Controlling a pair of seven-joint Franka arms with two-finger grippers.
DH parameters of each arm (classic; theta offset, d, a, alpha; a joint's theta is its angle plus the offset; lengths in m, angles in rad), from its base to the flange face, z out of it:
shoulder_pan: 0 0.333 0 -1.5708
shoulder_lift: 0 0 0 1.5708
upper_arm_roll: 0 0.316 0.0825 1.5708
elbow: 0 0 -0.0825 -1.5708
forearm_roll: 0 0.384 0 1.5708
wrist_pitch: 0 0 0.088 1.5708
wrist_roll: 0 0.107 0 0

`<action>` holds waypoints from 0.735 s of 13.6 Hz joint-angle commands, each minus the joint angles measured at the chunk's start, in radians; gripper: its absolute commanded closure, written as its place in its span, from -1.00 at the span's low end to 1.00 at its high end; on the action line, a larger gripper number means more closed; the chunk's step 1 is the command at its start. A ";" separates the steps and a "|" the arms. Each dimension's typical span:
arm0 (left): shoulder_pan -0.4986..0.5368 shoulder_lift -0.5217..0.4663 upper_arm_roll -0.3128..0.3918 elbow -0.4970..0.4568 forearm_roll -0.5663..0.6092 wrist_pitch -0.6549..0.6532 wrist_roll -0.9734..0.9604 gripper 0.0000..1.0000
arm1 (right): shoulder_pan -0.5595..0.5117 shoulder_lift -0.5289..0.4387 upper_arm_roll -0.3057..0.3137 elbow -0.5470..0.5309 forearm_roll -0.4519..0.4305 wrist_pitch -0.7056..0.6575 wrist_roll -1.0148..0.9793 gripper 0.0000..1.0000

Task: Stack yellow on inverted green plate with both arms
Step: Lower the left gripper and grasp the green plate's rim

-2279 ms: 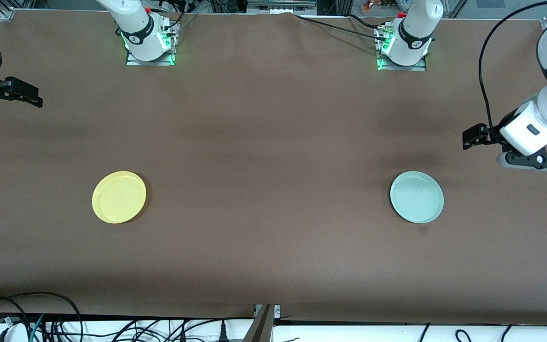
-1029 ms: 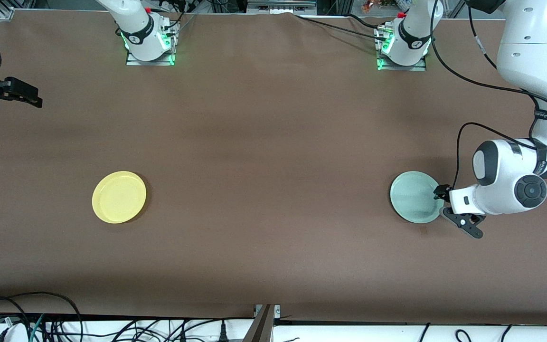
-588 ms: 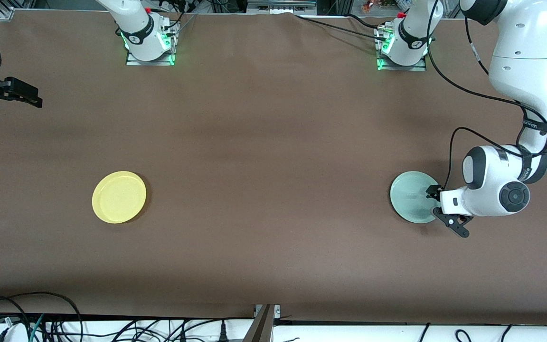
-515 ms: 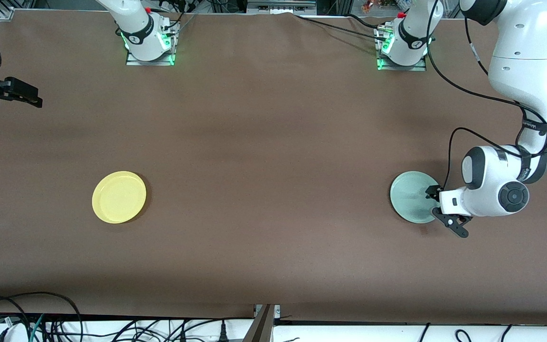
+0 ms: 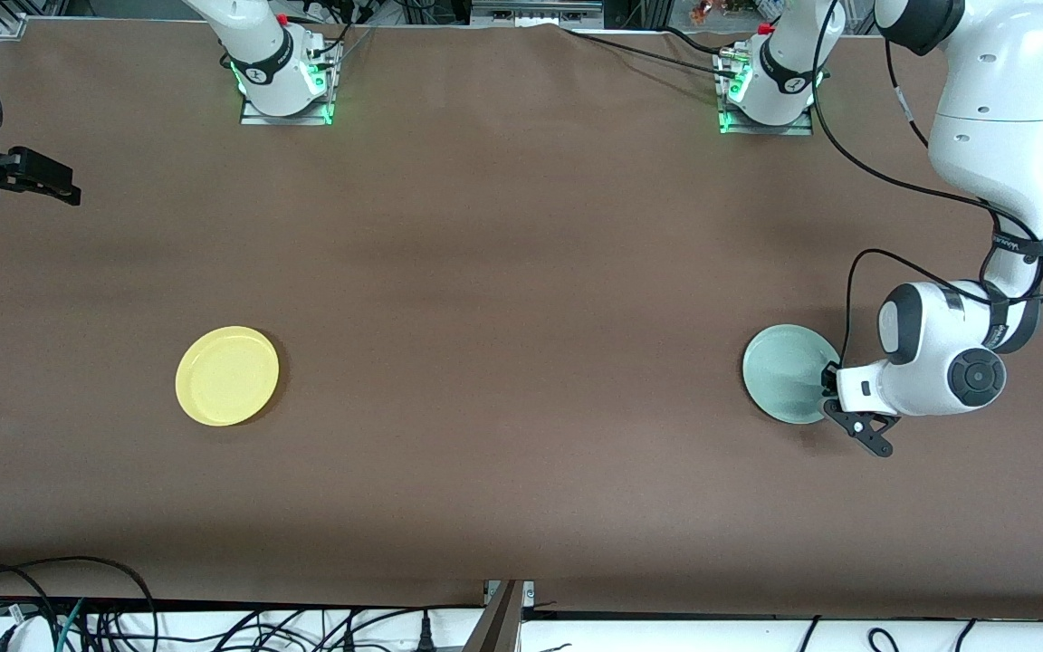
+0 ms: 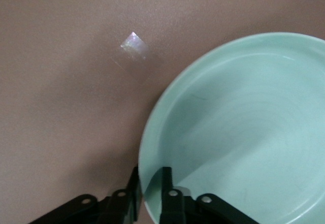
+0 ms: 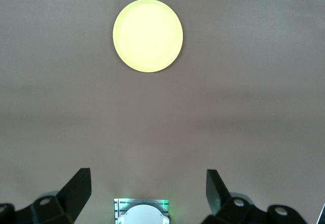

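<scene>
Green plate (image 5: 784,385) sits rim-up on the brown desk (image 5: 503,272) toward the left arm's end. Its edge nearest the left arm is hidden in the front view by the left hand (image 5: 830,392). Left wrist view: plate (image 6: 244,132) cut off at frame edge, 2 fingers (image 6: 165,193) pinched narrow on its rim, 1 inside, 1 outside; plate looks flat on the desk, hard to tell for sure. Small shiny patch (image 6: 133,46) on the desk near the plate, can't tell what it is.

Yellow (image 5: 227,375) lies rim-up toward the right arm's end, well apart from the green, nothing touching it.

Right hand (image 5: 33,181) waits over the desk edge at its own end, mostly cut off in front view; right wrist view shows its fingers (image 7: 76,188) spread wide, holding nothing, w/ yellow (image 7: 148,35) in sight.
</scene>
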 commanded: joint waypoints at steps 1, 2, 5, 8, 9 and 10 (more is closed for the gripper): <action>-0.008 -0.027 -0.005 0.017 0.018 -0.019 0.019 1.00 | -0.006 0.000 -0.002 0.010 0.019 -0.002 0.008 -1.00; -0.013 -0.056 -0.011 0.017 0.018 -0.035 0.018 1.00 | -0.006 0.000 -0.002 0.010 0.020 -0.002 0.008 -1.00; -0.052 -0.149 -0.034 0.019 0.018 -0.098 0.006 1.00 | -0.006 0.000 -0.002 0.010 0.019 -0.002 0.008 -1.00; -0.101 -0.218 -0.026 0.019 0.092 -0.149 -0.030 1.00 | -0.006 0.000 -0.002 0.010 0.019 -0.002 0.008 -1.00; -0.136 -0.235 -0.026 0.023 0.138 -0.175 -0.088 1.00 | -0.006 0.000 -0.002 0.010 0.019 -0.002 0.010 -1.00; -0.172 -0.243 -0.028 0.052 0.190 -0.209 -0.129 1.00 | -0.006 0.000 -0.002 0.010 0.019 -0.002 0.008 -1.00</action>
